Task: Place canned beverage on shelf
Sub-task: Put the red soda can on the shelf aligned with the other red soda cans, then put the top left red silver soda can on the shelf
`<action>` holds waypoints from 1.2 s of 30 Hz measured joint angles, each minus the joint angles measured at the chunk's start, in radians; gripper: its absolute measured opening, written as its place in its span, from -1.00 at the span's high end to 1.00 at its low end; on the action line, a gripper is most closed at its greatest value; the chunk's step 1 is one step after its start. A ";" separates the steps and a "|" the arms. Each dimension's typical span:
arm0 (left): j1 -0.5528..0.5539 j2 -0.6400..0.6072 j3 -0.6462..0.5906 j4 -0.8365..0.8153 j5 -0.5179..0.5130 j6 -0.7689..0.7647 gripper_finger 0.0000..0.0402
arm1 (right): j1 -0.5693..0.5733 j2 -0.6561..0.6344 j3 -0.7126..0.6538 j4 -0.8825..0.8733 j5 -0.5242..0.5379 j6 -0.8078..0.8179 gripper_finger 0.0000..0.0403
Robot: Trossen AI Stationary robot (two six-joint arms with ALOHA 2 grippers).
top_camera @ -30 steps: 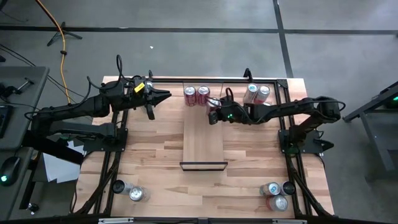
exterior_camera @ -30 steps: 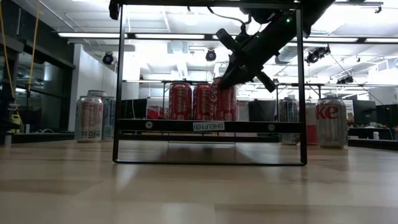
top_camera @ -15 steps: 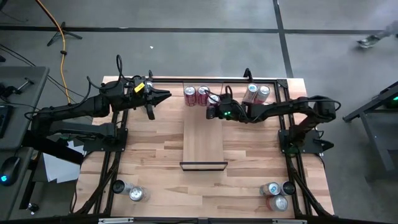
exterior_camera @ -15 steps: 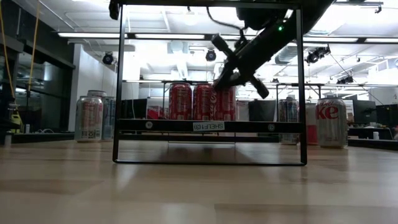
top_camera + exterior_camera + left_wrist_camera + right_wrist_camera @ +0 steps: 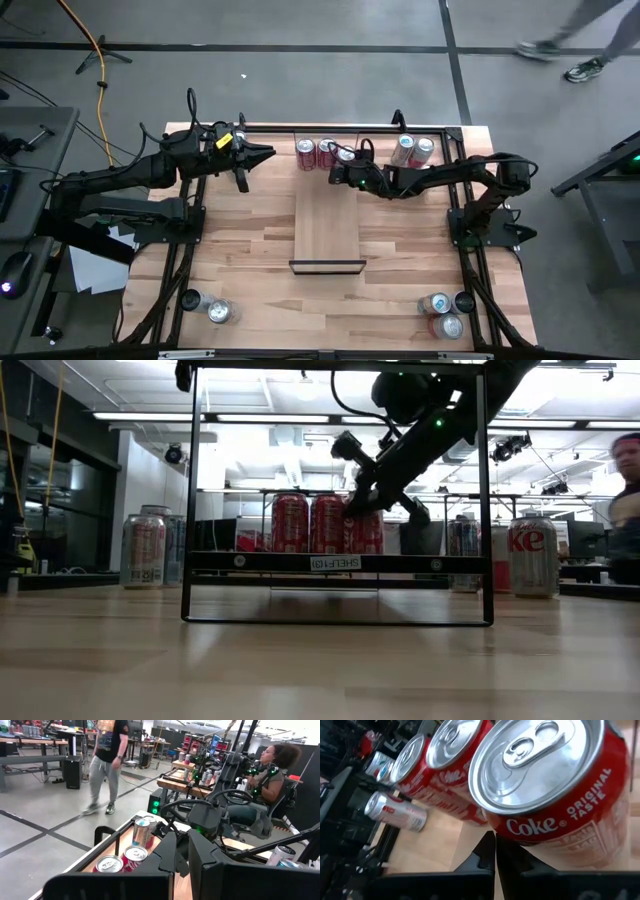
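Person (image 5: 625, 470) cropped at frame edge

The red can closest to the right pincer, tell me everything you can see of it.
The red can is a Coke can with white "Coke Original Taste" lettering. It looks like metal and has a silver top whose pull tab lies flat, so it appears unopened. It stands upright on the far end of the shelf, last in a row of three red cans and close beside its neighbour. The right pincer sits just in front of it with its fingertips together, not around the can.
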 joint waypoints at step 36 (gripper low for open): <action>0.030 0.050 0.000 0.045 0.042 0.002 1.00 | -0.148 -0.620 -0.001 -0.398 -0.363 -0.805 1.00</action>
